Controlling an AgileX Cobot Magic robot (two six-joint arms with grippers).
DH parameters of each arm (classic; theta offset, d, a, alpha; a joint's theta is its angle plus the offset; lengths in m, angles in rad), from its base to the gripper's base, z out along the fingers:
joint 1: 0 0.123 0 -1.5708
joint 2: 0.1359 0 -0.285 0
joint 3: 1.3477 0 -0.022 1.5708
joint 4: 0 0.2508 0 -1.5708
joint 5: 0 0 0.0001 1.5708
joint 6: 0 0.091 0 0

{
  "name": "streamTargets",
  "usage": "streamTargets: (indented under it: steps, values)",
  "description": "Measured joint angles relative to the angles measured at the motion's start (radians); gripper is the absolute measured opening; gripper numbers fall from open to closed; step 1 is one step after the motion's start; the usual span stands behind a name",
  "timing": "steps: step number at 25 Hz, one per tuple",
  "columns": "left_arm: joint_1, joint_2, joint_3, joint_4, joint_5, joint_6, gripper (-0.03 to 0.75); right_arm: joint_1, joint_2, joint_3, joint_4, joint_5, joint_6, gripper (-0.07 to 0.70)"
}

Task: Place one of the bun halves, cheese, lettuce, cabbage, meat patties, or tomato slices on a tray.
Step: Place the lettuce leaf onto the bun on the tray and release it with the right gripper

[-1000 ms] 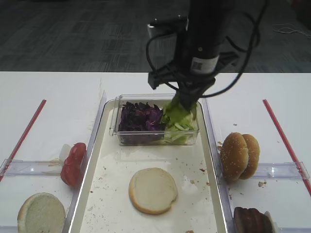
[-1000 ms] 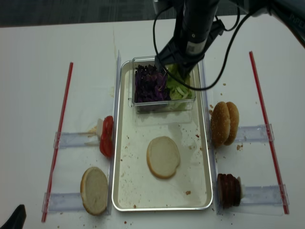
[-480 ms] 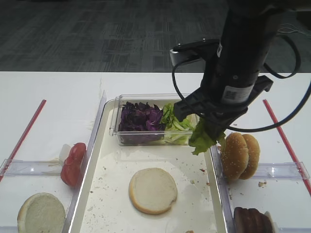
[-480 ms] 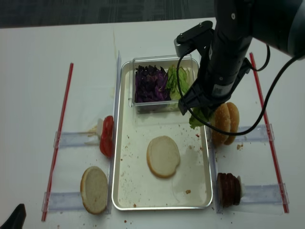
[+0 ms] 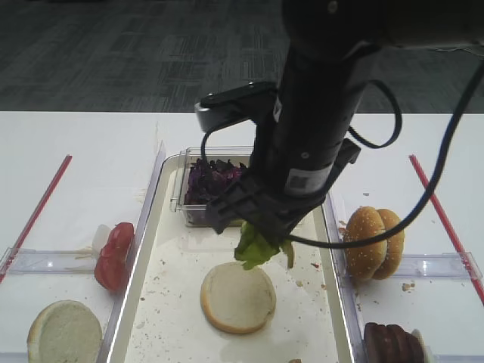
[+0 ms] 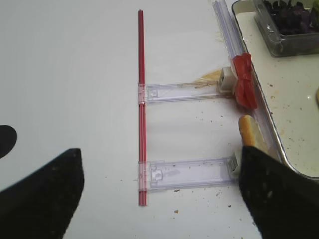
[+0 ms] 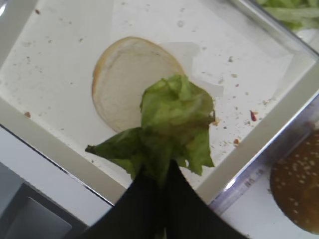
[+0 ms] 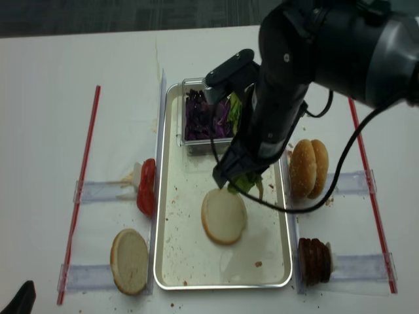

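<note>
On white table [image 5: 91,151], crumb-speckled tray [image 5: 155,302]

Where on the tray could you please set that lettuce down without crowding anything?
The right gripper holds the lettuce above the bun half. The tray has bare floor in front of that bun and between it and the clear box. The far end is crowded with that box.
</note>
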Motion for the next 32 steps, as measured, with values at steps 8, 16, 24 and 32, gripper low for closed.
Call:
streamTargets:
  steps: [8, 16, 24, 32]
  values:
    - [0.0, 0.0, 0.0, 0.0, 0.0, 0.0, 0.616, 0.11, 0.036, 0.0, 0.024, -0.053, 0.004, 0.061]
    - [0.0, 0.0, 0.0, 0.0, 0.0, 0.0, 0.616, 0.119, 0.098, 0.0, 0.021, -0.083, 0.007, 0.06]
    - [0.0, 0.0, 0.0, 0.0, 0.0, 0.0, 0.616, 0.119, 0.11, 0.0, -0.048, -0.101, 0.025, 0.06]
    - [0.0, 0.0, 0.0, 0.0, 0.0, 0.0, 0.616, 0.119, 0.148, 0.0, -0.058, -0.109, 0.043, 0.06]
